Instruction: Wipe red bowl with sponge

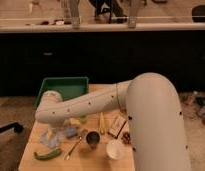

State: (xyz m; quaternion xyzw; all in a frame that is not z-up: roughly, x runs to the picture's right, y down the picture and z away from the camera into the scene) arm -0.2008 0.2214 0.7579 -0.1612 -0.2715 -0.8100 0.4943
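A: Wooden table (31,150) before a dark cabinet front; a railing runs across behind it. Green tray (63,87) at the table's far left corner.

B: Arm?

A: White arm (91,102) reaches in from the right and passes just in front of the tray. Gripper (56,129) points down just in front of the tray, over a light-blue cloth (46,138). Jaws apart; nothing made out between them.

B: Sponge?

A: Small bluish block (71,132), in front of the tray, just right of the gripper. Contact cannot be told.

B: Red bowl?

A: Not made out; the arm hides part of the table.

B: Rest?

A: Well in front of the tray: green vegetable (47,154), spoon (73,147), dark cup (92,139), white cup (115,148).
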